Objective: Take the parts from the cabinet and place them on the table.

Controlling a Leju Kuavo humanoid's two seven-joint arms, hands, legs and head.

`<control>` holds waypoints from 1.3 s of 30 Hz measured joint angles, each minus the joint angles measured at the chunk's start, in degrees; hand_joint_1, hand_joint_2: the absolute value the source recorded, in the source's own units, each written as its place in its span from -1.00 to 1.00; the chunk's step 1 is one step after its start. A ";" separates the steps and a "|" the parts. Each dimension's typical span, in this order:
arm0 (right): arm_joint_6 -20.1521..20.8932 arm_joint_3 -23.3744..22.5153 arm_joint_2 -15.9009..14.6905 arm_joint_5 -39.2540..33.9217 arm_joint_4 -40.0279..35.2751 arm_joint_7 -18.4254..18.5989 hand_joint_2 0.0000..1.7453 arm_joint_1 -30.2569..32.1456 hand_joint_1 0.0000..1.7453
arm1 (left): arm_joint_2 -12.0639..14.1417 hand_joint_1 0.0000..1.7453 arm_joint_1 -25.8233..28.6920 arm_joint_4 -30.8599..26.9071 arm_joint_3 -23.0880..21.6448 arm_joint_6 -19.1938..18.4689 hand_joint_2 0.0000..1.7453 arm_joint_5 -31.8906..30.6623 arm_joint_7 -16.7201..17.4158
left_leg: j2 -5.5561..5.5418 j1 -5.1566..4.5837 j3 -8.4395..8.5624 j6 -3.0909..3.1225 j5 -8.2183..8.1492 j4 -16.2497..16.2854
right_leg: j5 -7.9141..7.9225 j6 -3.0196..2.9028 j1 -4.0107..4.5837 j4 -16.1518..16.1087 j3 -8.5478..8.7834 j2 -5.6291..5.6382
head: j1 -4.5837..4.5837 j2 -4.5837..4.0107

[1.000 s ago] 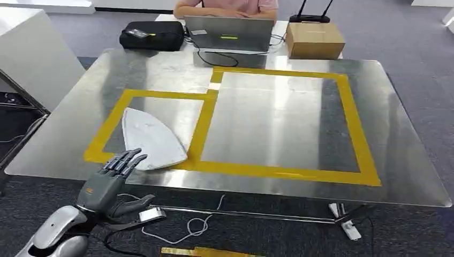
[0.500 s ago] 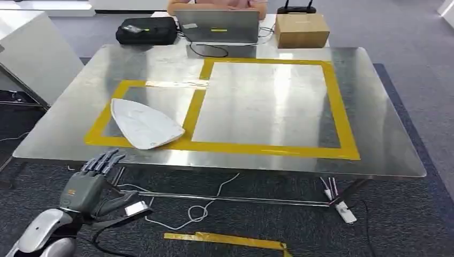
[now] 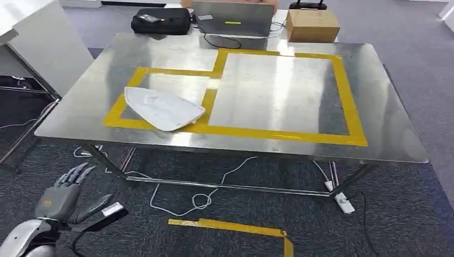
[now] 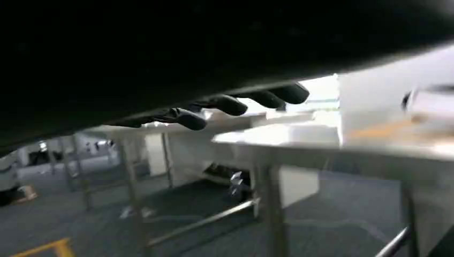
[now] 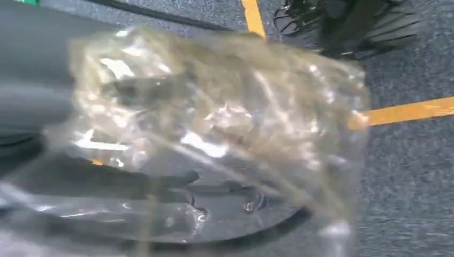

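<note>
A white, flat, iron-shaped part point(image 3: 160, 108) lies on the steel table point(image 3: 278, 91), inside the smaller yellow-taped square. My left hand point(image 3: 61, 195) hangs low at the lower left, below the table's front edge, fingers spread and holding nothing. Its dark fingers point(image 4: 230, 104) point toward the table's legs in the left wrist view. In the right wrist view a crumpled clear plastic bag point(image 5: 214, 134) covers my right hand point(image 5: 37, 101); the bag hides most of the fingers.
A laptop point(image 3: 233, 19), a black bag point(image 3: 160, 22) and a cardboard box point(image 3: 312, 25) stand along the table's far edge. A white cabinet point(image 3: 40, 48) stands at the left. Cables point(image 3: 198, 201) and yellow tape point(image 3: 230, 227) lie on the carpet under the table's front.
The whole view has shifted: the camera has drawn back, so the table sits farther off and more floor shows. My left hand has sunk from beside the white part to below the table's edge.
</note>
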 joint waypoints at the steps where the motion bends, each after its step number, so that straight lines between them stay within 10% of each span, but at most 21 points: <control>1: 0.09 0.04 0.00 -0.30 -0.35 0.46 -1.00 0.03 -1.00 | -0.52 -1.00 0.60 1.87 1.13 -0.87 -1.00 0.48 0.00 | 0.07 -0.11 -0.90 -0.03 0.61 0.11 | -1.62 0.04 -0.01 3.96 -0.83 -0.01 | -0.04 0.00; 3: 0.20 0.07 0.00 -0.83 -0.96 1.03 -1.00 0.45 -1.00 | -1.73 -1.00 1.84 4.85 2.97 -1.59 -1.00 0.90 0.02 | 0.15 -0.15 -2.72 -0.12 1.64 0.50 | 0.05 0.00 0.00 4.92 0.73 -0.01 | -0.04 0.00; 6: 0.13 0.17 0.00 -1.75 -2.19 1.92 -1.00 0.95 -1.00 | -4.15 -1.00 2.65 10.51 5.60 -3.12 -1.00 1.59 -0.11 | -0.02 -0.18 -4.53 -0.57 3.04 0.98 | 5.68 -0.70 0.01 -9.31 10.85 0.07 | 0.00 0.00; 8: -0.09 0.46 0.00 -2.05 -2.97 2.16 -1.00 0.90 -1.00 | -5.77 -1.00 2.74 13.84 7.21 -4.26 -1.00 2.32 -0.24 | -0.01 -0.52 -5.41 -1.11 3.98 1.27 | 4.38 -0.75 0.16 -16.03 14.88 0.16 | -0.20 0.00; 11: -0.46 0.85 0.00 -2.32 -3.26 2.60 -1.00 1.27 -1.00 | -8.44 -1.00 2.47 19.92 9.66 -7.15 -1.00 3.15 -0.88 | -0.12 -0.43 -6.00 -1.82 5.76 1.05 | 5.47 -1.01 0.31 -15.83 12.89 0.07 | -0.09 0.00; 13: -0.74 1.11 0.15 -2.34 -3.58 2.71 -1.00 1.29 -1.00 | -10.32 -1.00 2.04 25.16 11.85 -8.39 -1.00 3.34 -1.68 | -0.41 -0.30 -7.14 -2.57 1.56 3.17 | 6.63 -2.27 -0.19 -16.07 11.82 -0.24 | -0.29 0.02; 16: -0.90 1.64 0.17 -2.47 -3.69 2.99 -1.00 1.20 -1.00 | -13.20 -1.00 0.35 34.80 14.94 -8.48 -1.00 2.89 -3.12 | -0.50 0.31 -10.01 -3.56 -7.67 15.95 | 8.06 -2.71 -0.16 -15.37 10.04 -0.61 | -0.39 0.00; 18: -0.96 1.73 0.17 -2.71 -3.69 3.10 -1.00 1.10 -1.00 | -14.91 -1.00 -0.54 40.33 16.59 -8.26 -1.00 2.55 -3.87 | -0.50 0.67 -9.31 -3.88 -6.55 19.61 | 8.94 -2.57 -0.17 -14.36 8.11 -0.78 | -0.46 0.00; 21: -0.98 2.05 0.17 -3.17 -3.71 3.19 -1.00 1.10 -1.00 | -16.20 -1.00 -1.52 45.38 18.51 -8.11 -1.00 2.14 -4.33 | -0.50 1.11 -0.69 -3.95 -1.56 8.57 | 9.63 -2.01 -0.26 -12.60 5.60 -0.83 | -0.48 0.00; 22: -1.03 2.10 0.17 -3.39 -3.93 3.28 -1.00 1.13 -1.00 | -16.68 -1.00 -2.18 46.97 19.17 -8.17 -1.00 1.85 -4.33 | -0.63 1.12 2.51 -3.74 -2.86 3.64 | 9.82 -1.70 -0.15 -12.10 5.05 -0.88 | -0.55 0.00; 26: -1.36 2.58 0.24 -4.74 -4.37 3.54 -1.00 1.22 -1.00 | -18.47 -1.00 -3.57 53.30 22.03 -7.49 -1.00 -0.11 -4.65 | -0.69 0.38 2.80 -2.10 -3.30 1.20 | 11.58 -0.21 -0.23 -11.76 4.05 -0.97 | -0.35 0.00; 27: -1.40 2.69 0.24 -5.24 -4.46 3.71 -1.00 1.48 -1.00 | -19.03 -1.00 -3.58 54.41 22.46 -7.36 -1.00 -0.55 -4.91 | -0.37 0.85 1.96 -1.22 -2.38 0.63 | 11.19 0.18 -0.41 -11.37 3.60 -0.85 | -0.50 0.00; 29: -1.49 2.84 0.24 -6.05 -4.81 4.28 -1.00 1.94 -1.00 | -19.85 -1.00 -3.78 55.69 23.30 -7.30 -1.00 -1.07 -5.36 | -0.18 0.61 0.25 -0.24 -1.03 0.74 | 4.27 0.46 -0.54 -7.09 1.99 -0.22 | -0.09 0.00; 32: -1.49 3.30 0.24 -7.43 -5.62 4.85 -1.00 2.32 -1.00 | -20.70 -1.00 -3.76 56.52 24.61 -7.84 -1.00 -1.38 -5.44 | -0.01 0.24 -2.47 -0.17 1.16 0.82 | -2.69 0.69 -0.54 4.33 0.24 -0.10 | 0.04 0.00; 34: -1.60 3.54 0.24 -8.53 -6.25 5.62 -1.00 2.73 -1.00 | -21.29 -1.00 -3.68 56.54 25.48 -9.29 -1.00 -2.41 -5.14 | 0.05 0.02 -4.60 -0.31 2.81 1.02 | 2.03 0.54 -0.54 5.12 2.76 -0.10 | 0.02 0.00; 36: -1.75 3.72 0.24 -9.20 -6.91 5.99 -1.00 3.02 -1.00 | -21.90 -1.00 -3.50 56.54 26.14 -9.94 -1.00 -3.33 -4.87 | 0.04 -0.02 -6.45 -0.62 4.12 1.38 | 6.09 0.21 -0.52 -1.79 8.89 -0.07 | 0.02 0.00; 38: -1.77 4.04 0.24 -9.53 -7.65 6.18 -1.00 3.07 -1.00 | -22.53 -1.00 -3.44 56.47 26.55 -10.14 -1.00 -3.63 -4.87 | -0.09 -0.38 -7.38 -1.13 5.25 2.12 | 3.07 -0.17 -0.32 -15.29 18.31 0.11 | 0.11 0.00; 39: -1.77 4.13 0.22 -9.55 -7.82 6.21 -1.00 2.95 -1.00 | -22.64 -1.00 -3.34 56.47 26.79 -10.16 -1.00 -3.74 -4.87 | -0.02 -0.39 -7.61 -1.38 6.11 2.17 | 1.64 -0.41 -0.35 -17.88 19.01 0.13 | -0.20 0.00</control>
